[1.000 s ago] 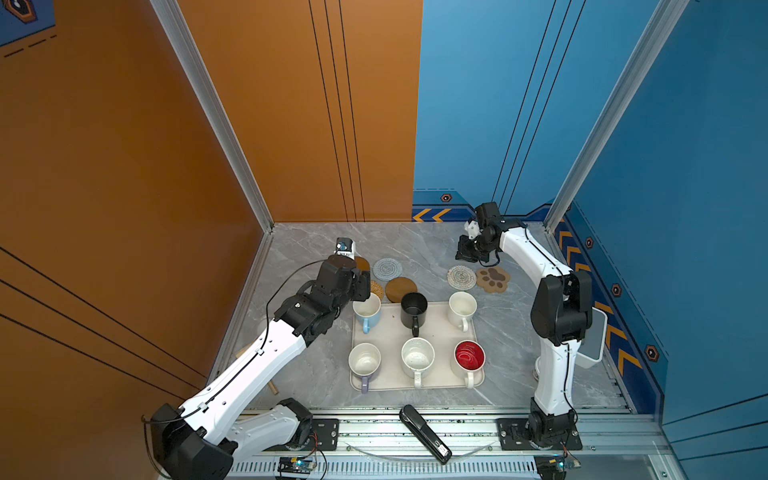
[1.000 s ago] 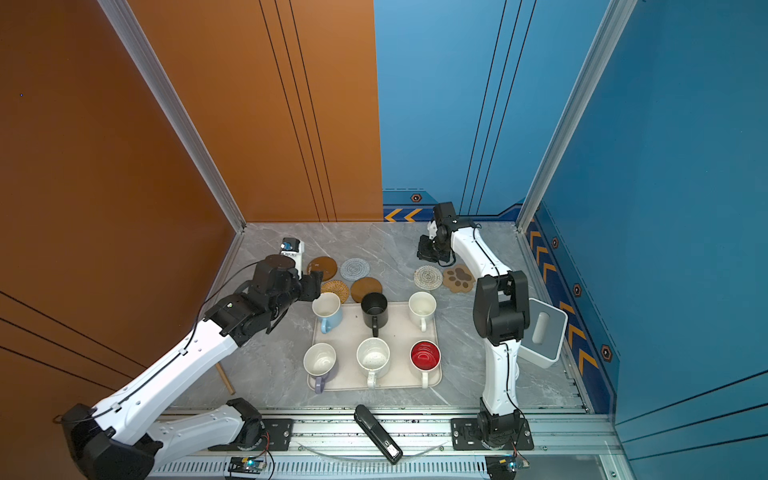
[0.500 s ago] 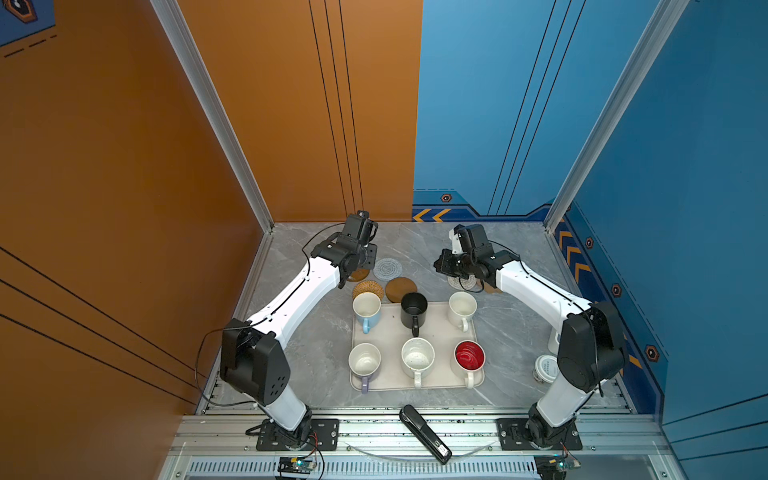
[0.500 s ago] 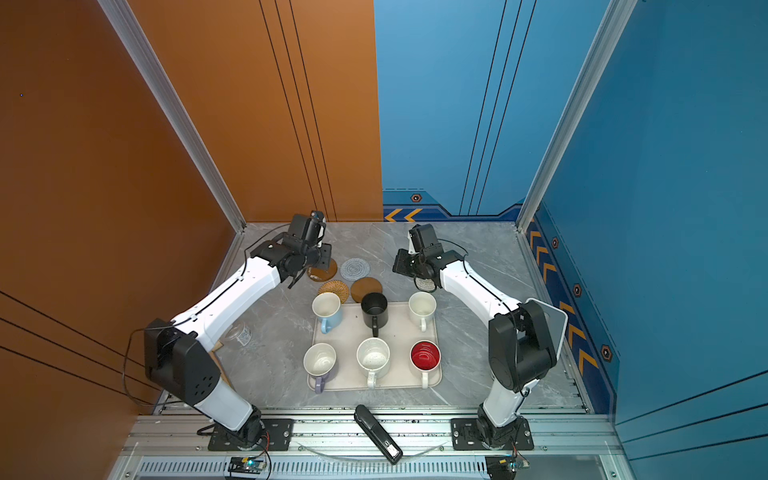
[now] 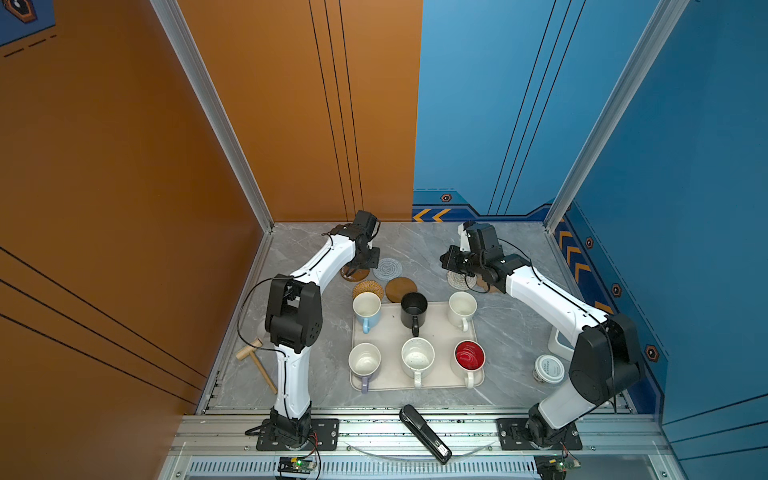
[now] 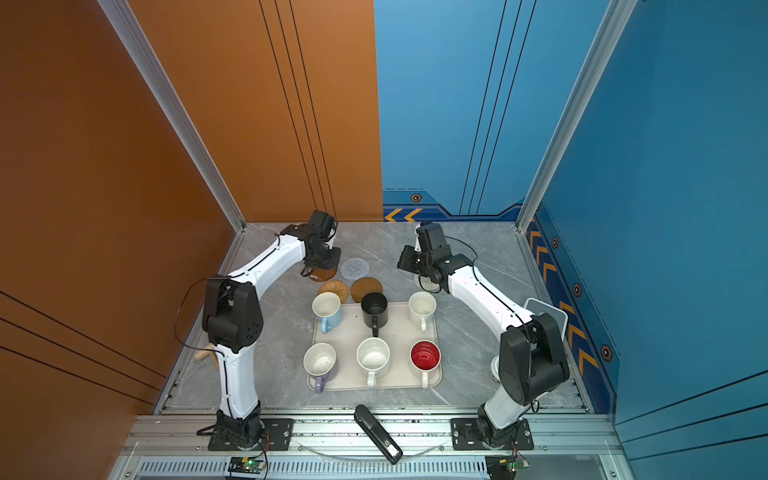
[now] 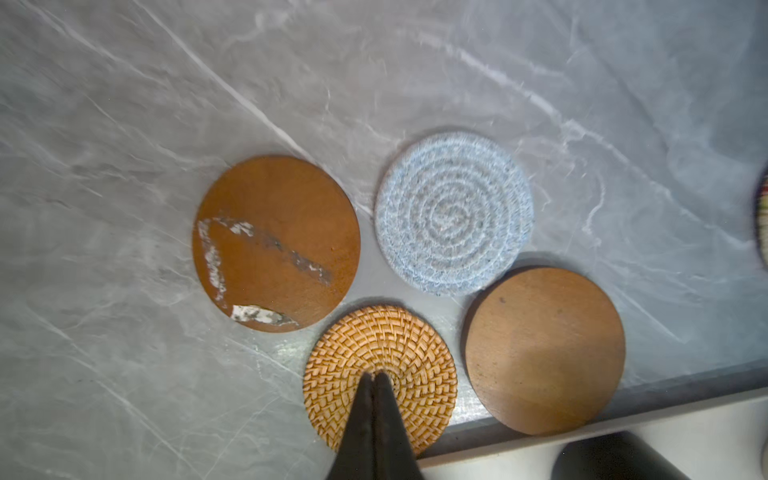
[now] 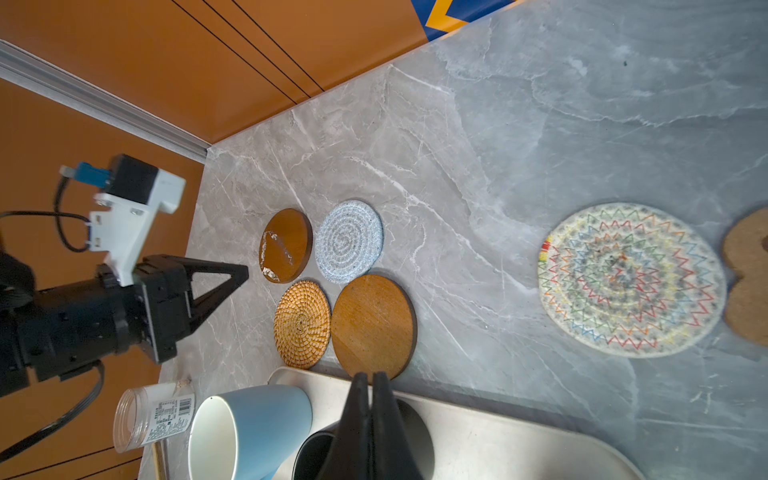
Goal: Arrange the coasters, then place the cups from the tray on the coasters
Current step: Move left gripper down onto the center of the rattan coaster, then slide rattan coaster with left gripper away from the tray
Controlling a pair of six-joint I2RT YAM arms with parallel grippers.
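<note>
Left wrist view shows the left gripper (image 7: 373,376) with its jaws pressed together and empty, its tips lying across the rattan disc (image 7: 419,349). Three more coasters sit close around that disc: the scratched disc (image 7: 276,243), the grey-blue disc (image 7: 453,214) and the plain brown disc (image 7: 544,351). All four are bunched just behind the tray (image 5: 390,336), almost touching one another. In both top views this gripper hangs above the scratched disc. It stands about a hand's width above the table.

The right gripper (image 8: 370,376) is also closed on nothing. Its tips point toward the bunch, over the tray's far edge and the black cup (image 8: 419,432). The whitish disc (image 8: 631,278) and the paw (image 8: 748,282) lie side by side, well apart from the bunch and under the right arm.

So the bunch belongs to the left arm, with the scratched disc the one beneath it. The round discs have no long axis to line up with. With the jaws closed, a flat disc probably has to be slid outward, or the jaws opened first. All six cups (image 5: 417,357) stand on the tray.
</note>
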